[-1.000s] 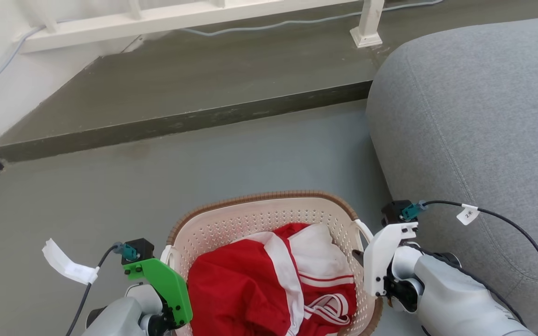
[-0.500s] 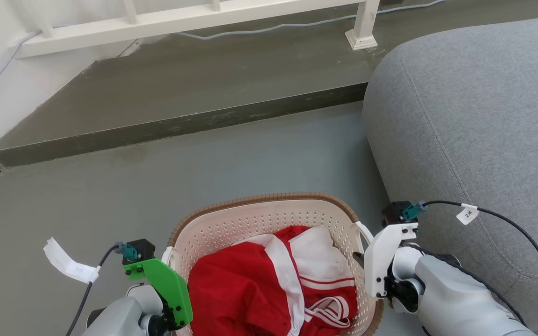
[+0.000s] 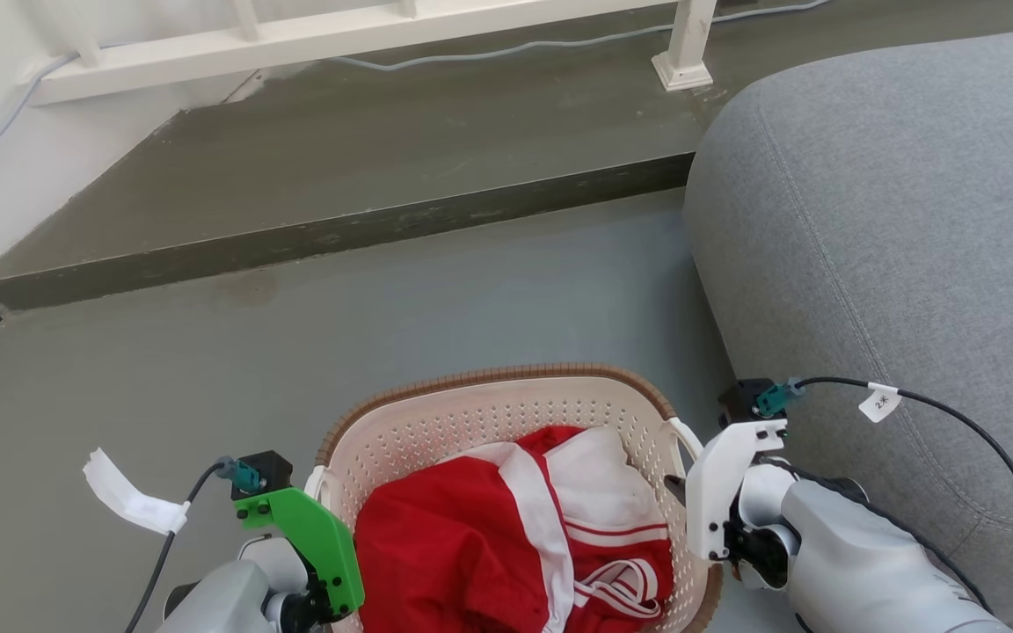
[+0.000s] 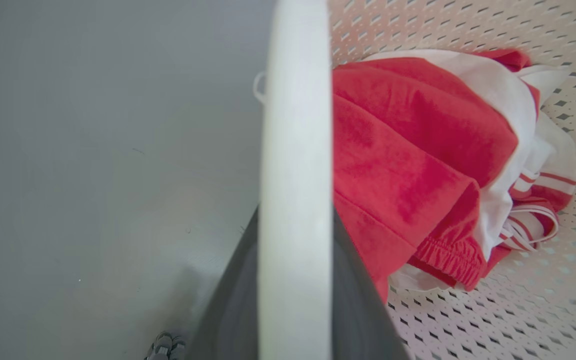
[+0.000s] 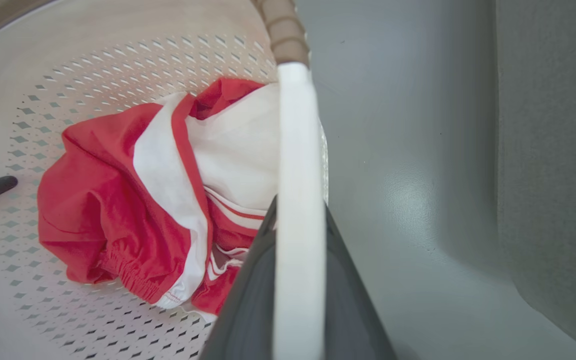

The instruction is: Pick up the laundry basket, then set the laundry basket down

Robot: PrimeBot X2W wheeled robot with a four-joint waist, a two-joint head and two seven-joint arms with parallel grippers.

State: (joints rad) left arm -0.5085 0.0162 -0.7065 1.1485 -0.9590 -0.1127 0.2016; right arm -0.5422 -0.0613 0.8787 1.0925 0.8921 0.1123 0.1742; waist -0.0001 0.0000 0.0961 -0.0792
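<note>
- The basket [image 3: 471, 422] sits low and centred before me, between my two arms, with red and white clothes [image 3: 506, 536] heaped inside.
- My left fingers [image 4: 233, 310] are clamped on the left handle [image 4: 295, 150]. The white bar runs straight up between them, one dark finger on each side.
- My right fingers [image 5: 248, 300] grip the right handle [image 5: 298, 175] the same way, one finger inside the basket wall and one outside.
- The line from handle to handle runs across my front, arm to arm, and both arms are equally near. I judge that any lift or lowering must be level and together, or the load will tip.
- I cannot tell whether the basket's bottom touches the floor [image 3: 207, 369] or hangs just off it.
- On the right, the grey sofa [image 3: 893, 220] is just beside my right arm, with only a thin strip of floor between it and the basket. There is little room to swing that way.
- Ahead and to the left the floor is open. The raised step [image 3: 339, 229] lies well apart, beyond it.
- Right here or slightly forward-left looks the safest place to set it.
</note>
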